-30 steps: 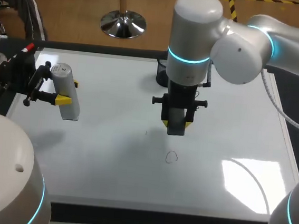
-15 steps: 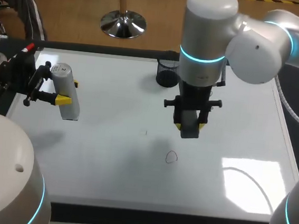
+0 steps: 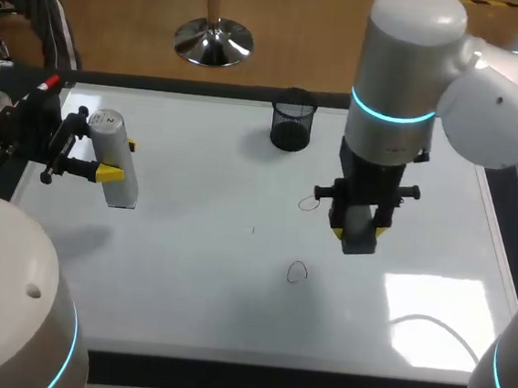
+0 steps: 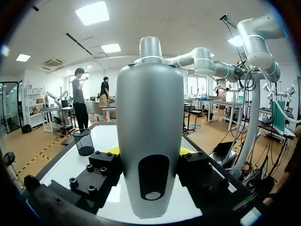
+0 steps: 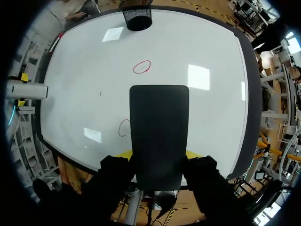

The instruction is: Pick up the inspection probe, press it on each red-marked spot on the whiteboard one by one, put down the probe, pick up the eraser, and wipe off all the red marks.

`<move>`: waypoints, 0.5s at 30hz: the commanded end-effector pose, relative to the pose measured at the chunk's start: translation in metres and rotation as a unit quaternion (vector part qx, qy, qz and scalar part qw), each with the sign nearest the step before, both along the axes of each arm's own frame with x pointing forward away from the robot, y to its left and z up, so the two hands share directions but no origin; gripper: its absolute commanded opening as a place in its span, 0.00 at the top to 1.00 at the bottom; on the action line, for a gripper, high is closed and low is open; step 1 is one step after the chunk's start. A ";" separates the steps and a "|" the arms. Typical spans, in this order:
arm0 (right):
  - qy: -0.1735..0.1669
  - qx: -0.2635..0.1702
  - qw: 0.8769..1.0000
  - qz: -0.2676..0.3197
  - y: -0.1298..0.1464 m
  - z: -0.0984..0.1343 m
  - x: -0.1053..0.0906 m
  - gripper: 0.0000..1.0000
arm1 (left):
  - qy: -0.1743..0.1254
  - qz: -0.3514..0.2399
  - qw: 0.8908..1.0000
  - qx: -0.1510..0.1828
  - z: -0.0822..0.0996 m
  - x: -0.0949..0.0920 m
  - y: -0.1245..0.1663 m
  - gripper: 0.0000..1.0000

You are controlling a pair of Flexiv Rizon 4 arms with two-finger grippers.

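1. Dark eraser (image 3: 360, 236): clamped from two sides by the yellow tips of the right gripper (image 3: 357, 229). Its long axis runs out along the fingers, pointing down at the whiteboard (image 3: 186, 288). Whether its end touches the board cannot be told.
2. Red marks: two small loops. The first mark (image 3: 308, 203) lies near the black mesh cup (image 3: 290, 130), on the cup's robot side. The second mark (image 3: 297, 271) lies farther from the cup along roughly the same line.
3. Deciding relation: the eraser stands slightly farther from the cup than the first mark. It is just beside that mark on the right arm's side, not over it. The second mark lies beyond the eraser as measured from the cup, and in the right wrist view the eraser's edge hides part of it.
4. Judgement: wiping the first mark probably calls for a short sideways stroke toward the left arm, then a pull away from the cup for the second.
5. Probe (image 3: 115, 164): a pale cylinder held upright, well apart from the cup toward the left arm's side. The left gripper (image 3: 119, 159) is closed on its barrel.
6. Nearer arm: the right arm, for both marks.
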State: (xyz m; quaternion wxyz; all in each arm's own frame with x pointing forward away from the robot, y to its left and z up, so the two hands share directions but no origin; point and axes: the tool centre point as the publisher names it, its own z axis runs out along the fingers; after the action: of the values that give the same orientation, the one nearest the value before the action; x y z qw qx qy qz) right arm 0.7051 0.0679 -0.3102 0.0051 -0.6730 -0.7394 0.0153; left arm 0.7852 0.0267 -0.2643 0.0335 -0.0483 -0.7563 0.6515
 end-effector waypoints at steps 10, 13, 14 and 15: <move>-0.025 0.020 0.999 0.016 -0.042 0.005 -0.020 1.00 | -0.001 0.000 1.000 0.000 0.001 0.000 0.000 1.00; -0.022 0.021 0.999 0.014 -0.049 0.002 -0.023 1.00 | -0.001 0.000 1.000 0.000 0.001 0.000 0.000 1.00; -0.021 0.021 0.999 0.013 -0.051 0.002 -0.024 1.00 | -0.001 0.000 1.000 0.000 0.001 0.000 0.000 1.00; -0.020 0.020 1.000 0.010 -0.055 0.001 -0.025 1.00 | -0.001 0.000 1.000 0.000 0.001 0.000 0.000 1.00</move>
State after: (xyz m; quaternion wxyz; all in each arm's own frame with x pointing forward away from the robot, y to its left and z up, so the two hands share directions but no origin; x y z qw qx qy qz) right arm 0.6862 0.0256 -0.3092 -0.0061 -0.6644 -0.7473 0.0094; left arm 0.7853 0.0267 -0.2643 0.0335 -0.0483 -0.7563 0.6515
